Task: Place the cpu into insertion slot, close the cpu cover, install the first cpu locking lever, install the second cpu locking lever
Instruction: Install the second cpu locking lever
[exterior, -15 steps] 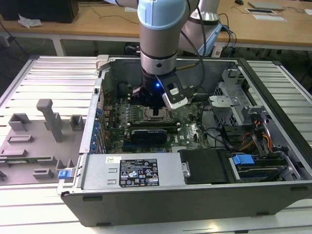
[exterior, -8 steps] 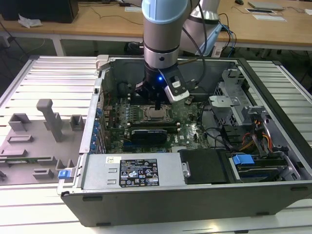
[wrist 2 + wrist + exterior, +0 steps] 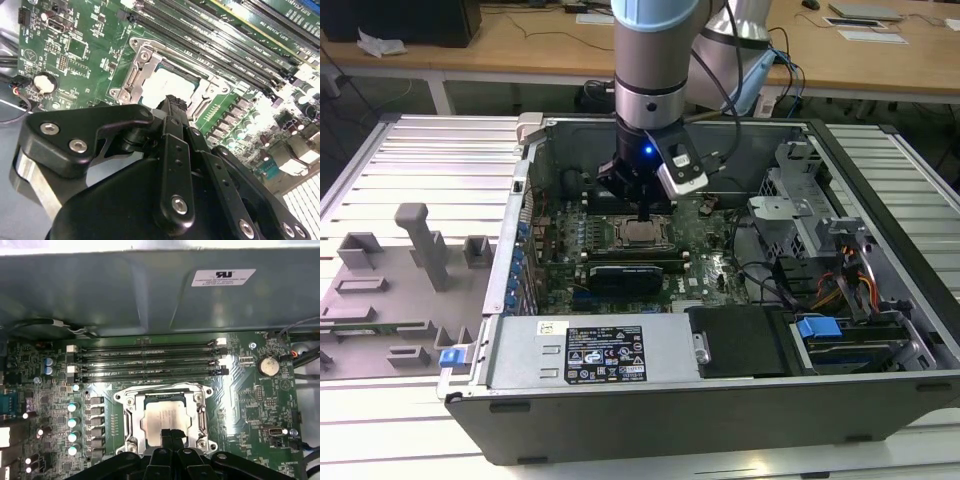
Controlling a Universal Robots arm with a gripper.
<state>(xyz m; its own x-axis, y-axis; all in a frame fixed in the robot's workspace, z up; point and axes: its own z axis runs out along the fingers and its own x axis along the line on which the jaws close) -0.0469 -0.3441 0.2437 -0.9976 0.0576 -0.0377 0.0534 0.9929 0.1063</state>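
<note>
The cpu [image 3: 162,416], a silver-grey square chip, lies flat in the insertion slot on the green motherboard [image 3: 260,405]. The cpu cover [image 3: 131,419], a metal frame, lies down around the chip's edges and hides most of the slot. My gripper [image 3: 170,433] hovers just over the chip, with its black fingers shut together and nothing between them. In the second wrist view the gripper [image 3: 175,102] ends right at the cpu [image 3: 167,82]. In the exterior view the gripper [image 3: 646,212] points straight down over the cpu [image 3: 640,233] inside the open computer case.
Long black memory slots [image 3: 150,360] run beside the socket, towards the case wall [image 3: 150,295]. A power supply [image 3: 590,352] and a drive cage [image 3: 800,215] crowd the case. A grey fixture [image 3: 415,255] stands on the ribbed table at the exterior view's left.
</note>
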